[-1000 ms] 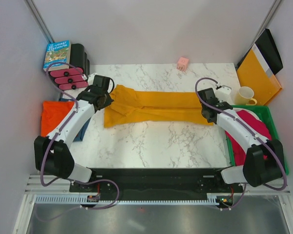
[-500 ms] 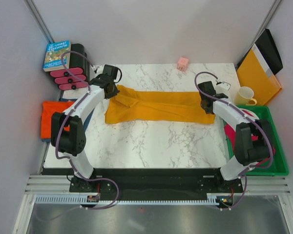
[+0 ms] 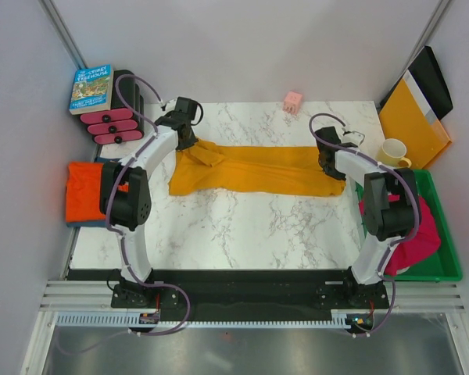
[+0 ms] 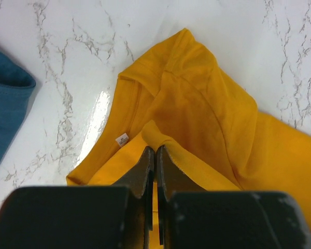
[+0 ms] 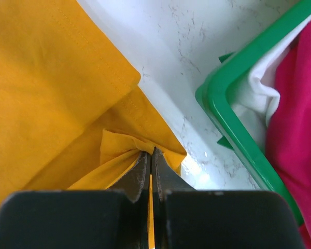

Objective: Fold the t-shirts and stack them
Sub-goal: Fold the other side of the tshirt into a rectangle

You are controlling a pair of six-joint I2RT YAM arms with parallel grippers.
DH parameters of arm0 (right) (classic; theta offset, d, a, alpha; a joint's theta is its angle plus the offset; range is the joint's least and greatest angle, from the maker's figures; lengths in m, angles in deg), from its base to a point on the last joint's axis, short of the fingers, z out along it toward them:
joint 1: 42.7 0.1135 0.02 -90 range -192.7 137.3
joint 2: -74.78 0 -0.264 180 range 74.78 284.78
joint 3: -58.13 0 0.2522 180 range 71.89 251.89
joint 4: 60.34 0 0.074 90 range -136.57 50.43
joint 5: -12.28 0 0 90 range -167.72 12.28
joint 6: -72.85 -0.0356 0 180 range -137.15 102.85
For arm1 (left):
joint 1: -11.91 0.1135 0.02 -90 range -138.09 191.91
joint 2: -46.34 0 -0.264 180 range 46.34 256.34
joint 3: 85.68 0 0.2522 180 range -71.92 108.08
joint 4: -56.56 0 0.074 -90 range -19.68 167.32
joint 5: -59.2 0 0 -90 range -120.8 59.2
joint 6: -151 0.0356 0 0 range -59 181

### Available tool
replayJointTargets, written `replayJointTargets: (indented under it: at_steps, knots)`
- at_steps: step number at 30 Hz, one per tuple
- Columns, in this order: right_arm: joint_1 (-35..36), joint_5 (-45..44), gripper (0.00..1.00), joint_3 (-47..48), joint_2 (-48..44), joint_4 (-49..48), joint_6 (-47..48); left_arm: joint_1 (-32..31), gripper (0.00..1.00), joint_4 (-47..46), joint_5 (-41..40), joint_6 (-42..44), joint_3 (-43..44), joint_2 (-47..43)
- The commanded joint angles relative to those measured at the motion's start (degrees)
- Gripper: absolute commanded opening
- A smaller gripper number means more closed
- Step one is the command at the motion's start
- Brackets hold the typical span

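Mustard-yellow cotton t-shirt [image 3: 250, 170] lies as a long narrow band across the far half of the white marble-pattern table [image 3: 242, 226]. Top view: left gripper [image 3: 186, 139] sits at its left end and right gripper [image 3: 328, 167] at its right end. Judgement: the lengthwise fold is being laid out. The next move calls for setting both ends down level, letting go, then carrying one end over the other.

Around it: the red-orange t-shirt [image 3: 86, 191] lies at the left table edge. The magenta-pink t-shirt [image 3: 418, 234] fills the green plastic bin [image 3: 447, 269] on the right. A cream ceramic mug [image 3: 392, 154] stands just beside the right end and could be caught by a wide swing. The small pink block [image 3: 293, 101] is well apart.

Left wrist view: jaws pressed together, pinching a ridge of yellow cloth near the white size label [image 4: 122, 138]. The dusty blue t-shirt [image 4: 5, 114] shows at the left, apart from the yellow.

Right wrist view: jaws pressed together on a gathered yellow corner, with the bin rim near.
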Motion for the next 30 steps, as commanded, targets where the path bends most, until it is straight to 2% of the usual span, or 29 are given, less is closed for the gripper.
replayJointTargets:
  at_steps: [1,9,13,15,16,17,18,19,20,21,24,26,29,30]
  knots:
    - [-1.4,-1.5,0.0,4.1,2.0,-0.5,-0.7,0.5,0.02,-0.4,-2.3,2.3,4.9,2.5]
    - [-2.0,-1.3,0.0,6.3,5.1,-0.9,-0.7,1.0,0.02,0.6,-2.4,2.4,8.3,6.3]
    - [-2.0,0.2,0.0,5.9,3.6,-3.8,0.8,1.4,0.02,1.1,-1.9,1.9,8.7,6.7]
    - [-1.9,1.4,0.04,4.5,1.4,-7.2,1.9,1.5,0.19,1.2,-2.0,1.4,8.5,6.0]
    - [-1.8,2.8,0.21,3.7,-1.4,-8.6,3.3,1.5,0.34,1.3,-2.2,1.1,8.3,4.7]
    - [-1.7,3.1,0.28,3.4,-2.6,-8.9,3.6,1.5,0.61,1.3,-2.5,0.7,7.8,3.7]
    - [-1.1,3.7,0.44,3.5,-3.5,-9.0,3.9,1.6,0.7,1.2,-2.7,0.4,7.4,2.7]
    - [-0.7,4.4,0.53,3.3,-4.9,-9.0,4.3,1.6,0.79,1.3,-2.6,-0.3,7.0,0.7]
    - [-0.1,4.8,0.61,3.3,-5.5,-8.8,4.4,1.5,0.99,1.2,-2.5,-0.4,6.0,-0.3]
    - [1.4,4.7,0.73,3.0,-6.0,-8.4,4.7,1.4,1.0,1.2,-2.2,-0.8,5.3,-1.2]
    - [4.4,3.5,0.81,1.7,-8.4,-8.2,5.8,1.3,1.0,1.2,-1.3,-1.8,2.3,-4.8]
    - [6.3,4.1,0.79,0.2,-9.4,-8.2,6.3,1.0,1.0,1.2,0.1,-2.4,-0.5,-7.0]
    - [7.8,7.0,0.5,-3.1,-11.3,-11.5,6.8,-0.7,0.96,0.6,2.3,-3.2,-5.6,-9.9]
    - [8.0,8.5,0.32,-3.9,-11.4,-12.3,6.6,-2.3,0.95,0.3,2.4,-3.2,-7.0,-10.3]
